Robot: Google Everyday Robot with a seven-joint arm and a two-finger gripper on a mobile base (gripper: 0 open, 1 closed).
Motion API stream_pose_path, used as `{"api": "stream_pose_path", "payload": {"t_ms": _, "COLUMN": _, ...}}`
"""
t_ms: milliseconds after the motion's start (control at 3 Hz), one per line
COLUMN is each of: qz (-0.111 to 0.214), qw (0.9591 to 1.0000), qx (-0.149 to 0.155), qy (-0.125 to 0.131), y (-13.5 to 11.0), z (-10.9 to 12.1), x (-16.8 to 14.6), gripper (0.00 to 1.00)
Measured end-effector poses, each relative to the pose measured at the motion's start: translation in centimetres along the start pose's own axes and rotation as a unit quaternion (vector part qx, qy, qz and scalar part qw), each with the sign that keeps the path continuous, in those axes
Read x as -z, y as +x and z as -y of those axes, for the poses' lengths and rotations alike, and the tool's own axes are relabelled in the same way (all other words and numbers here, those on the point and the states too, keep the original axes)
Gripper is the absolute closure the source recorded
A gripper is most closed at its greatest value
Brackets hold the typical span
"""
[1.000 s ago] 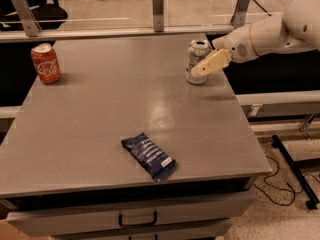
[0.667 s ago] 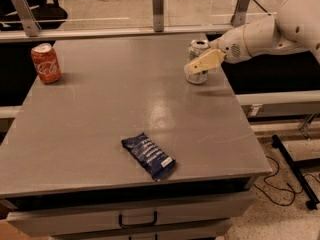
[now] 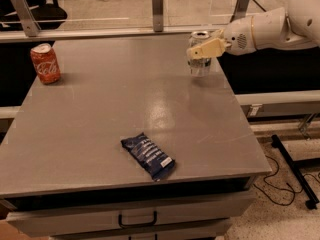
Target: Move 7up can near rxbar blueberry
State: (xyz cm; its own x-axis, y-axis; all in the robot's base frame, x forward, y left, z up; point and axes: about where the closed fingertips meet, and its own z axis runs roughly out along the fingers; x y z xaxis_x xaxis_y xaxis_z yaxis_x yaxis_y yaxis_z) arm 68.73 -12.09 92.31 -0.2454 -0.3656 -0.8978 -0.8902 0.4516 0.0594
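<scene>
The 7up can (image 3: 200, 67), silvery with a silver top, stands upright at the table's far right, close to the right edge. My gripper (image 3: 199, 49) reaches in from the right on a white arm and is shut on the can, with one tan finger (image 3: 206, 48) across its front. The can's base looks just off the table or barely touching it. The rxbar blueberry (image 3: 148, 156), a dark navy wrapped bar, lies flat and diagonal near the table's front edge, well in front of and to the left of the can.
A red cola can (image 3: 45, 64) stands at the far left of the grey table (image 3: 110, 104). A rail with metal posts (image 3: 157, 1) runs along the back edge. Drawers with a handle (image 3: 137, 219) sit below the front. A black stand and cables (image 3: 295, 169) lie on the floor to the right.
The gripper has closed in around the 7up can, and the can now sits a little higher in view than a second ago. The rxbar and cola can have not moved.
</scene>
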Motion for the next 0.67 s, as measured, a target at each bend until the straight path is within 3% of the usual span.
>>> {"api": "stream_pose_path", "payload": {"t_ms": 333, "qz": 0.002, "qw": 1.0, "qx": 0.001, "qy": -0.002, "y": -0.22, "z": -0.08, "x": -0.2, "gripper": 0.93}}
{"api": "stream_pose_path", "payload": {"t_ms": 667, "qz": 0.002, "qw": 1.0, "qx": 0.0, "qy": -0.004, "y": -0.22, "z": -0.14, "x": -0.39, "gripper": 1.0}}
